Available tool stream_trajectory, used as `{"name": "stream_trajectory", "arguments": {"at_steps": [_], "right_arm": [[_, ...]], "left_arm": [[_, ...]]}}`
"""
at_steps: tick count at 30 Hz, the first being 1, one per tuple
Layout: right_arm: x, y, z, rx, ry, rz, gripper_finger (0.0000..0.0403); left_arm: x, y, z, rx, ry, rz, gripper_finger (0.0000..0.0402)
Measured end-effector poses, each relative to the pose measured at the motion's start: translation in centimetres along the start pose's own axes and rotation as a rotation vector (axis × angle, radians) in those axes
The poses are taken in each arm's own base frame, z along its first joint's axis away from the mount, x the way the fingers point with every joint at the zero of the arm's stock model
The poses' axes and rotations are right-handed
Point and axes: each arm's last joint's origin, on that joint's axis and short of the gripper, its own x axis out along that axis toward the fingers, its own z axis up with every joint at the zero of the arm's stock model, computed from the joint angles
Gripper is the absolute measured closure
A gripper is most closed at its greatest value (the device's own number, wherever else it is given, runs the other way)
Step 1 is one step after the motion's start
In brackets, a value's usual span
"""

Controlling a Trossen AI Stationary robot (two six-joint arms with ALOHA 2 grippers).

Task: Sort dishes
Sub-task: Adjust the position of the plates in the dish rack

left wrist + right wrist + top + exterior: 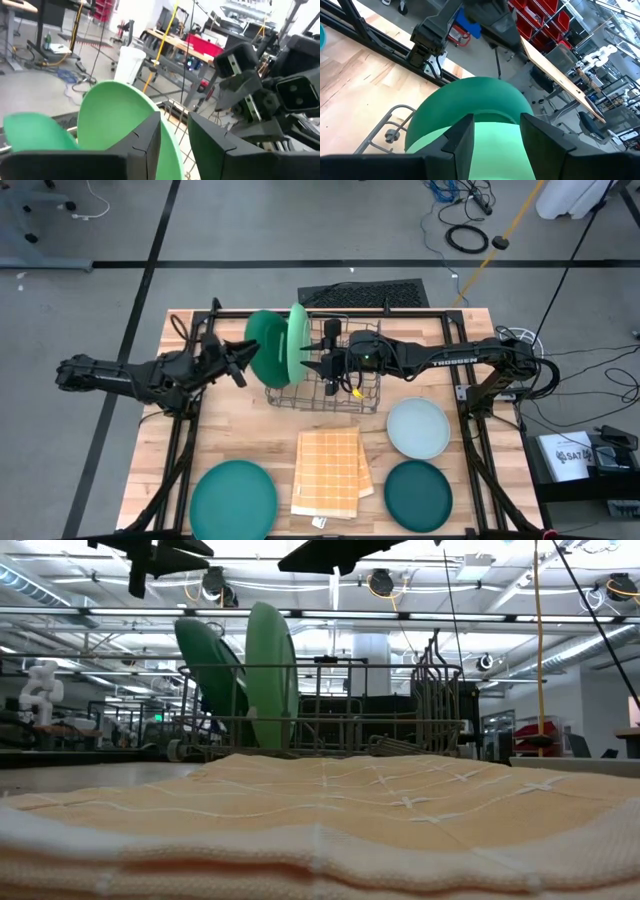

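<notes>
Two dishes stand on edge in the left end of the grey wire rack (pixel 345 385): a mid green plate (pixel 265 348) and, to its right, a light green plate (pixel 298 340). My left gripper (pixel 241 362) hovers open just left of the mid green plate (pixel 30 135), with a green plate and rack wires showing between its fingers. My right gripper (pixel 313 366) reaches over the rack, open, its fingertips close to the light green plate's (pixel 495 150) right face. A teal plate (pixel 233 498), a pale blue-grey plate (pixel 418 428) and a dark teal plate (pixel 418 493) lie flat on the table. My right gripper comes nearly level from the table's right side at the light green plate's upper part (pixel 492 132). Whether its fingertips touch the plate, I cannot tell. The plate stands upright in the rack.
An orange-yellow checked cloth (pixel 328 470) lies folded between the flat plates at the near middle. The right part of the rack (pixel 420 710) holds no dishes. A dark mat (pixel 362 293) lies beyond the table's far edge.
</notes>
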Motion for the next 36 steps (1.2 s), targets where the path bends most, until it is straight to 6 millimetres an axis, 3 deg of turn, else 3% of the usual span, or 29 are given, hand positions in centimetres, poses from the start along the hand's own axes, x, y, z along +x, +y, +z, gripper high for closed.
{"name": "stream_trajectory", "arguments": {"at_steps": [12,15,20,36], "right_arm": [[0.0,-0.1,-0.3,0.044,0.064,-0.060,0.0250],[0.0,-0.7,-1.1,0.074,0.165,-0.163,0.0250],[0.1,-1.8,-2.6,0.174,0.245,-0.190,0.0250],[2.9,-0.9,-4.8,0.171,0.220,-0.158,0.0250]], "left_arm": [[0.4,-0.1,-0.6,0.024,0.027,0.018,0.0295],[0.5,-0.1,-0.6,0.025,0.028,0.017,0.0295],[0.5,-0.2,-0.4,0.011,0.016,0.000,0.0295],[0.6,-0.8,0.0,-0.020,0.003,-0.116,0.0295]]}}
